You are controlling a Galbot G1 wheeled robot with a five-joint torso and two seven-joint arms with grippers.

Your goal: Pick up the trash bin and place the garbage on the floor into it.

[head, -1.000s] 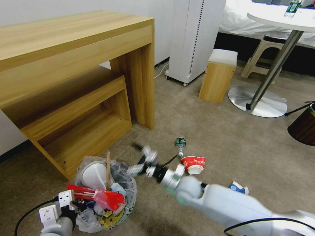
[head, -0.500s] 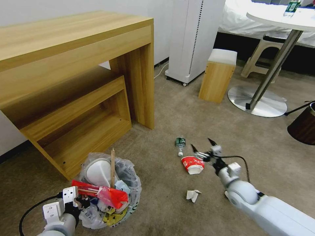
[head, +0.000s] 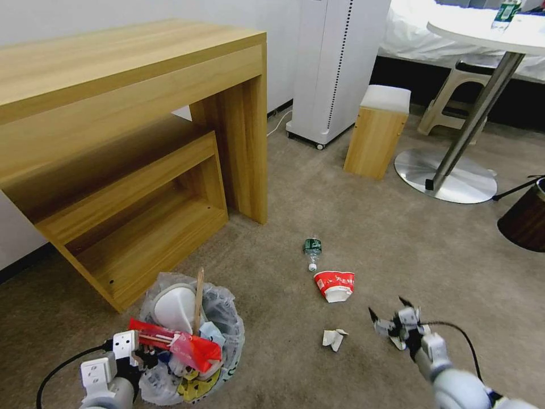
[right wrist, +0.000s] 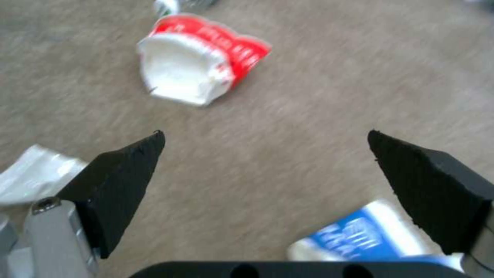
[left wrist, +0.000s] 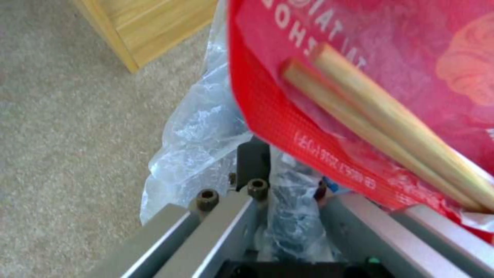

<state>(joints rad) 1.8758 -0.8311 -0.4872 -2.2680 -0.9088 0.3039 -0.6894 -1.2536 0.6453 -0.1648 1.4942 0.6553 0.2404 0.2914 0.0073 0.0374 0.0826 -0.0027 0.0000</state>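
The trash bin (head: 224, 341), lined with a crinkly plastic bag, sits low at the near left, piled with a white slipper (head: 173, 307), a wooden stick (head: 198, 298) and a red wrapper (head: 181, 343). My left gripper (head: 133, 355) is shut on its rim; the left wrist view shows the left gripper (left wrist: 288, 200) clamping bag and black rim (left wrist: 252, 158) under the red wrapper (left wrist: 360, 77). On the floor (head: 369, 227) lie a green-label bottle (head: 311, 249), a red-white paper bowl (head: 335, 284) and crumpled paper (head: 333, 339). My right gripper (head: 389, 308) hangs open over the carpet. The right wrist view shows the right gripper (right wrist: 268, 170) empty, the blue-white carton (right wrist: 360, 235) beside one finger, and the bowl (right wrist: 195, 65) ahead.
A wooden desk (head: 142, 113) with a low shelf stands at the left. Farther back are a white appliance (head: 335, 62), a small wooden stool (head: 377, 136) and a round table's metal base (head: 445, 176). A brown bin (head: 525, 218) sits at the right edge.
My right arm swung away from the bin, passed over the bowl and came nearer, open, over the carton. Crumpled paper now shows on the carpet. The bin shifted slightly right.
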